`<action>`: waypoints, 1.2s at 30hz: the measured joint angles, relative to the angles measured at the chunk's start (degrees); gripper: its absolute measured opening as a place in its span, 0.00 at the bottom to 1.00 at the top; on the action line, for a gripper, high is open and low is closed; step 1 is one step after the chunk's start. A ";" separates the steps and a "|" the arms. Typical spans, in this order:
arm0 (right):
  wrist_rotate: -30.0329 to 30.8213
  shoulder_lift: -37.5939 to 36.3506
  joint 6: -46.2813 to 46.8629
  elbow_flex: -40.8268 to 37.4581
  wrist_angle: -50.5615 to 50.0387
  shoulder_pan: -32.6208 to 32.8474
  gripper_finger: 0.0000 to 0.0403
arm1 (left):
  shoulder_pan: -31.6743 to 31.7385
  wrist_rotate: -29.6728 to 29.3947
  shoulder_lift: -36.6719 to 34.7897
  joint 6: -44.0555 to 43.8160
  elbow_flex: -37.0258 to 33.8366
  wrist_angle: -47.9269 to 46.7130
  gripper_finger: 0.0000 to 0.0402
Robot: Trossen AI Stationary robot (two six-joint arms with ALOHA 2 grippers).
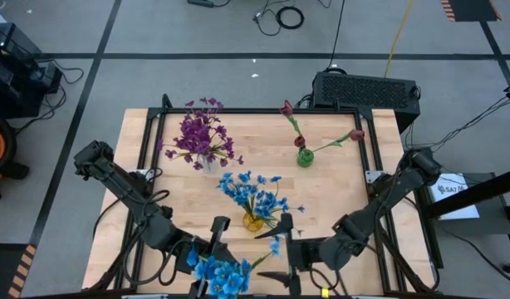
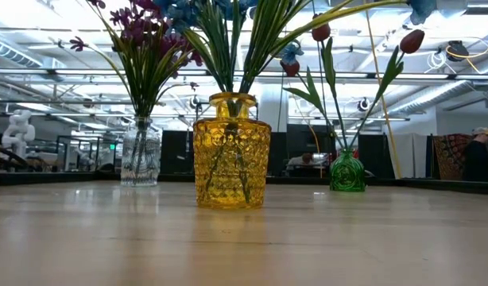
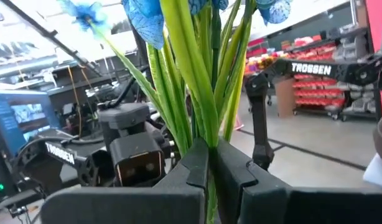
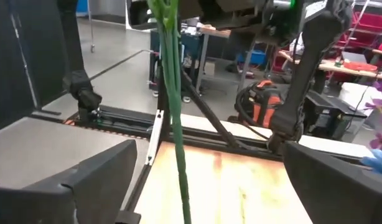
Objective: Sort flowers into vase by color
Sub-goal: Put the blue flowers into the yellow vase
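My left gripper (image 3: 211,155) is near the table's near edge and is shut on a bunch of blue flowers (image 1: 218,278). From above, the blossoms hide its fingers. My right gripper (image 1: 278,251) faces it, open. Its fingers stand on either side of a thin green stem (image 4: 177,124) without touching it. More blue flowers stand with their stems in the yellow vase (image 1: 253,220) (image 2: 232,151). Purple flowers (image 1: 201,137) stand in a clear vase (image 2: 141,163). Dark red tulips (image 1: 286,108) stand in a green vase (image 2: 347,171). My left gripper pinches the blue bunch's green stems (image 3: 206,118) between its two fingers, several stems together. The fingers come level from the table's left and lie across the stems. The bunch stands upright and is lifted, with blossoms above the fingers and stems hanging below.
The three vases stand in the table's middle and far half. A black frame (image 1: 147,133) runs along the table's left, right and far edges. Bare wood (image 1: 338,199) lies right of the yellow vase. A dark case (image 1: 367,90) sits beyond the far edge.
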 joint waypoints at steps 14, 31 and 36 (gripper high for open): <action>-7.09 0.67 3.24 0.40 0.06 -2.67 0.58 | 0.24 -0.72 0.00 3.57 0.00 -2.12 0.03; -7.24 0.20 4.69 0.40 -2.68 -2.62 0.04 | 0.10 -4.61 -0.09 -1.25 0.04 -3.64 0.14; -6.76 -1.37 6.28 0.43 -5.63 -2.63 0.01 | -1.50 -11.23 -0.09 -1.25 0.04 -3.85 0.36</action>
